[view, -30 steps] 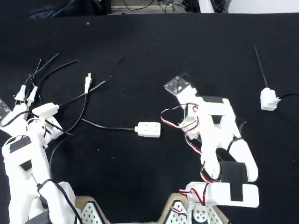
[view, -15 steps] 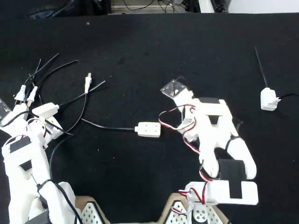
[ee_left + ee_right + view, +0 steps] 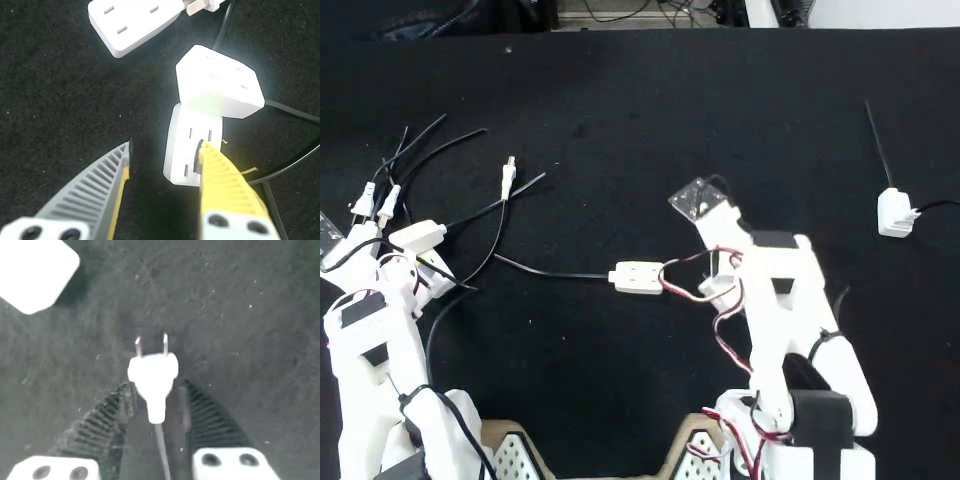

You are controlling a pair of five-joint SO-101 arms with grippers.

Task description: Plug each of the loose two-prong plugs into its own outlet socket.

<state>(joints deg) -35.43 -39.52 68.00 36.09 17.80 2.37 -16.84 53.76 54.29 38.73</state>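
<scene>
Right wrist view: right gripper (image 3: 156, 386) narrowly open, two-prong plug (image 3: 152, 371) loose between fingers.

In the high view we lose the left arm (image 3: 370, 340) past the left and bottom edges, and the base of the right arm (image 3: 780, 300) past the bottom edge. That arm's wires (image 3: 695, 285) cover one end of the centre outlet strip (image 3: 637, 277). The loose plugs (image 3: 508, 175) are too small for us to make out prongs.

In the left wrist view the flat outlet strip (image 3: 132, 22) runs off the frame. The under block (image 3: 182, 145) is partly hidden by the upper block (image 3: 217, 82) and by the yellow finger (image 3: 225, 185) of the left pincer (image 3: 165, 146).

In the right wrist view a blurred white shape (image 3: 35, 270) is cut by the corner, and we cannot tell what it is. The cable (image 3: 161, 450) of the plug (image 3: 152, 372) leaves the frame.
</scene>
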